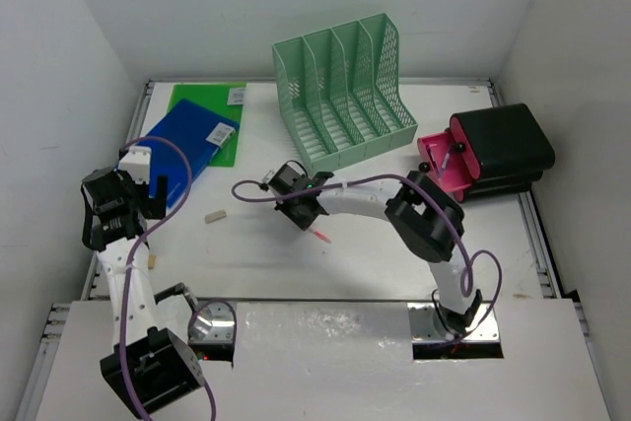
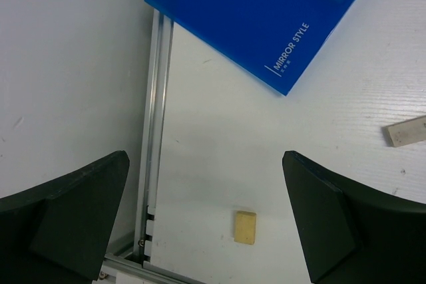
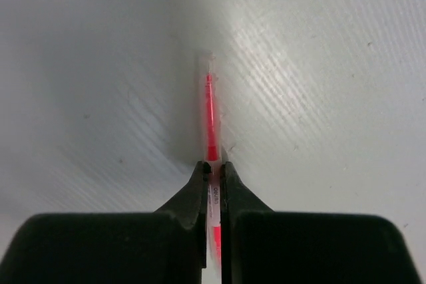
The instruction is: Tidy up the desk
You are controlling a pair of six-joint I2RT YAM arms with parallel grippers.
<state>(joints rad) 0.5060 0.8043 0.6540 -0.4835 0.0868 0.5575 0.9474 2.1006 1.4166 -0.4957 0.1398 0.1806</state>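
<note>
Our left claw (image 2: 206, 161) stands apart above the left edge of the white bench (image 1: 394, 244), near a blue folder (image 2: 266, 11). Our right claw (image 3: 213, 169), over the bench's middle, is clamped on a red pen (image 3: 210, 108). A yellow block (image 2: 245, 227) lies under the left claw.

On the bench (image 1: 375, 253), file rack (image 1: 340, 91) at far middle. Left of the rack, two stacked folders (image 1: 187, 145); right of it, a case (image 1: 493, 150); in front, a pen (image 1: 321, 237); front-left, a small eraser (image 1: 216, 215).
</note>
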